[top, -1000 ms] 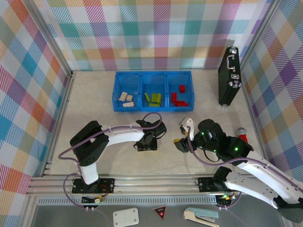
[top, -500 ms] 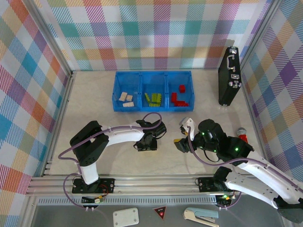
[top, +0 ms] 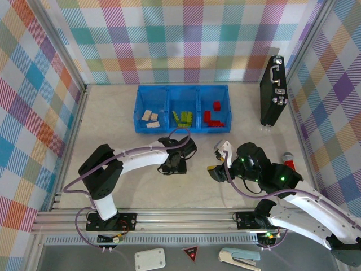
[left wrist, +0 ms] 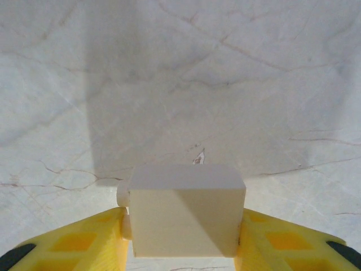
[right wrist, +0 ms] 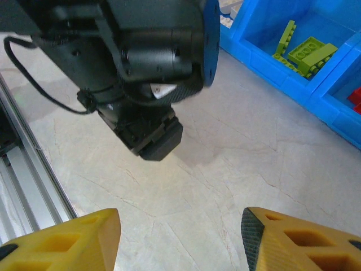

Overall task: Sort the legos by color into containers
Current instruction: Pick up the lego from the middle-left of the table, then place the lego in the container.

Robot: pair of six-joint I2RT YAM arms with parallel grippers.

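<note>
Upper centre of the overhead frame, the blue bin [top: 183,87] holds sorted legos [top: 183,117]. Below it, the left gripper [top: 174,165] is clamped on a cream lego [left wrist: 186,209]. To its right, the right gripper [right wrist: 180,243] stands with jaws apart.

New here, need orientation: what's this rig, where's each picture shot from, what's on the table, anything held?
The machine is a left arm and a right arm bolted at the near edge of a table. One picture looks down from above; two come from wrist cameras. On the table sits a blue bin with three compartments: cream bricks left, green bricks middle, red bricks right. A black briefcase stands at the right. The left gripper pinches a cream brick; the right gripper is open and empty.
</note>
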